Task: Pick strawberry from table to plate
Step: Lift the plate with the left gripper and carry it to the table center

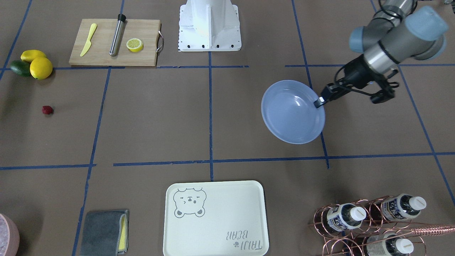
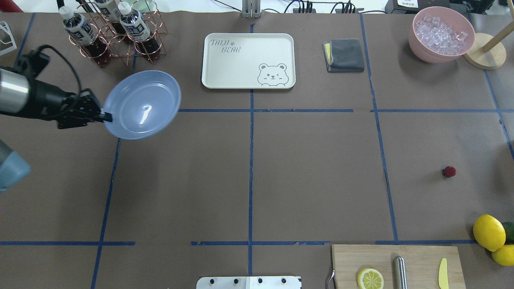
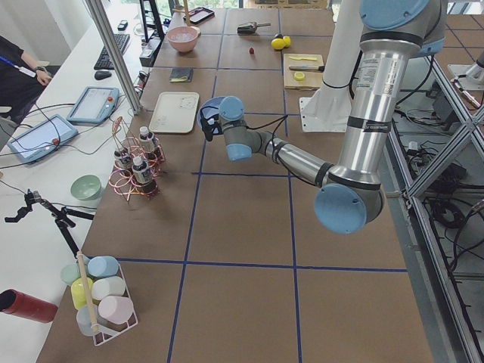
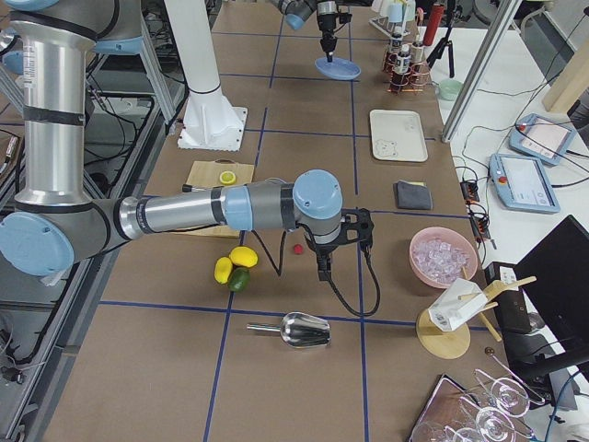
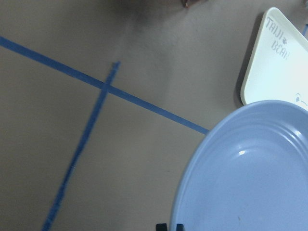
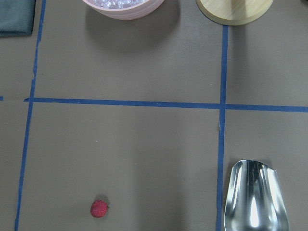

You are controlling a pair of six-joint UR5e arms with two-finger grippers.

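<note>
The strawberry (image 1: 47, 110) (image 2: 449, 171) is a tiny dark red berry lying alone on the brown table (image 2: 313, 180), and it also shows low left in the right wrist view (image 6: 99, 208). My left gripper (image 2: 106, 117) (image 1: 317, 103) is shut on the rim of the light-blue plate (image 2: 142, 104) (image 1: 293, 112), which is tilted and looks raised off the table, far across from the berry. The plate (image 5: 250, 178) is bare inside. My right gripper (image 4: 322, 268) hangs close to the strawberry (image 4: 298, 248), seen only in the exterior right view; it is wide open.
Two lemons (image 2: 489, 232) and an avocado lie near the strawberry's side. A cutting board (image 2: 397, 267) carries a lemon half, a steel rod and a yellow knife. The bear tray (image 2: 248, 60), grey cloth (image 2: 344, 55), ice bowl (image 2: 441, 34) and bottle rack (image 2: 112, 36) line the far side.
</note>
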